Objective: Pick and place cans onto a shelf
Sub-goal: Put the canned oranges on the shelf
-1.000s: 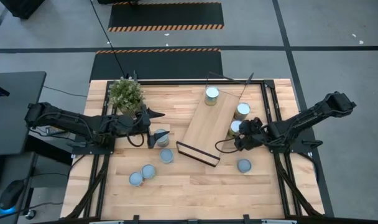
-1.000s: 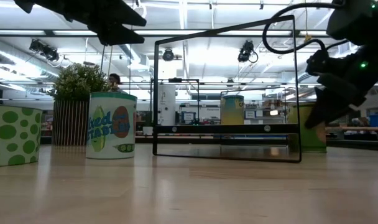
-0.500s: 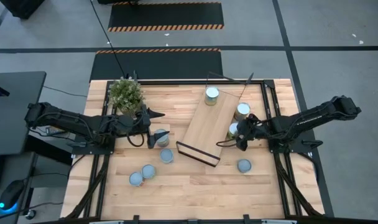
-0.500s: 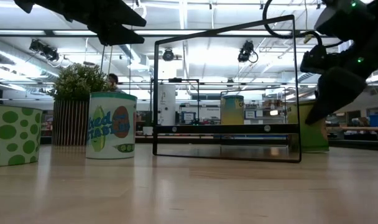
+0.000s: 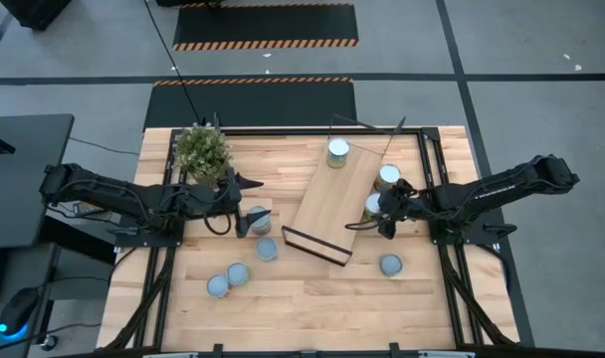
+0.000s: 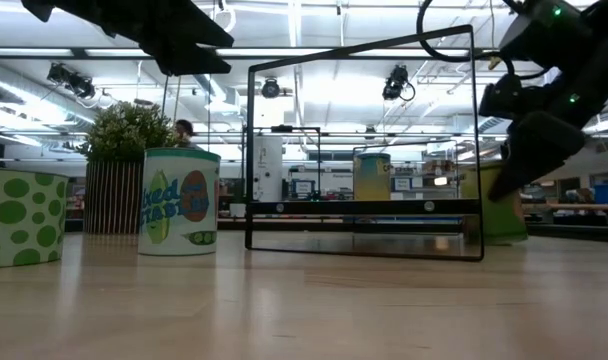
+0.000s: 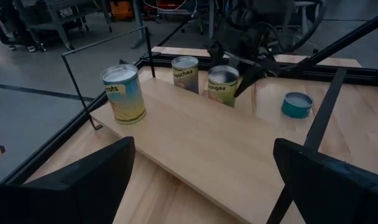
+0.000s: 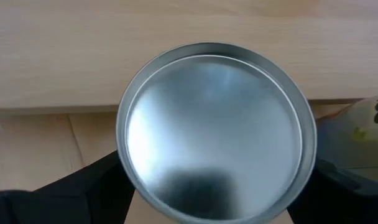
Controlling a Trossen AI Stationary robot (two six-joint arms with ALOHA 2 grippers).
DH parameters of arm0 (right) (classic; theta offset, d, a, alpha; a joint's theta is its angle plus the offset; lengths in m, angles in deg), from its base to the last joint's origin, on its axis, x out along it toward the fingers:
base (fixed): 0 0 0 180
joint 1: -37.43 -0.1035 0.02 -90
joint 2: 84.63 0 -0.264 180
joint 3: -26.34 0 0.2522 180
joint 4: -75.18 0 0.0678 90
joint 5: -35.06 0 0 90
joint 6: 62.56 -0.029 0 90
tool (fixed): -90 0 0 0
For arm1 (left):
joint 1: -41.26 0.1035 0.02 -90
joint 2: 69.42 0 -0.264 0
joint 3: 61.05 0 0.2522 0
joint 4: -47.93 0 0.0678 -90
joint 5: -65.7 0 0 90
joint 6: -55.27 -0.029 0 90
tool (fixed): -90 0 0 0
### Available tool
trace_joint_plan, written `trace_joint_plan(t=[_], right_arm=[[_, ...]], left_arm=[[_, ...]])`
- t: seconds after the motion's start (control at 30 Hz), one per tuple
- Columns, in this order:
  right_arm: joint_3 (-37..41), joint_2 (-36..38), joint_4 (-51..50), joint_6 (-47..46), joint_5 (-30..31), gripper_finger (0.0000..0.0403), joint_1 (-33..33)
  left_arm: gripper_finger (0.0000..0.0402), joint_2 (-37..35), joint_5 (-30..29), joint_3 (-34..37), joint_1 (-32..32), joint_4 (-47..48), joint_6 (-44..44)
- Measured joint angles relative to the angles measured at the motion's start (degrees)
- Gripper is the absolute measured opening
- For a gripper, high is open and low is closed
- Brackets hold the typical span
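The shelf is a light-wood board lying slantwise mid-table, with a black frame at each end. One can stands on it, at the far end; two stand on the table beside its right edge, one just nearer than the other. My right gripper is open over this nearer can, whose silver top fills the right wrist view. Several more cans stand on the table at the left and one at the right. My left gripper is open and empty, held above the table beside the plant. My right gripper comes from the table's right, slanting down, with one finger on each side of the upright can's wall below its rim. The can stands on the table beside the shelf board. I cannot tell whether the fingers touch it.
A potted green plant stands at the far left. The shelf's black end frames rise above the board. Black rails run along the table's left and right sides. In the low view, two cans stand at the left.
My right gripper has moved a little toward the table's left, from beside the nearer can at the shelf's right edge to over it, with the arm stretching out. The can has stayed in place.
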Motion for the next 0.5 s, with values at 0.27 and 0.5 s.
trace_joint_plan(t=[0.27, 0.5], right_arm=[[0.00, -0.02, 0.33, -0.04, 0.18, 0.0315, 0.00], [-3.25, 0.47, -3.87, -0.76, 0.56, 0.0319, 0.00]], left_arm=[[0.0389, 0.00, 0.00, 0.00, 0.00, -0.01, 0.20], [0.0389, 0.00, 0.00, 0.00, -0.01, -0.03, 0.22]])
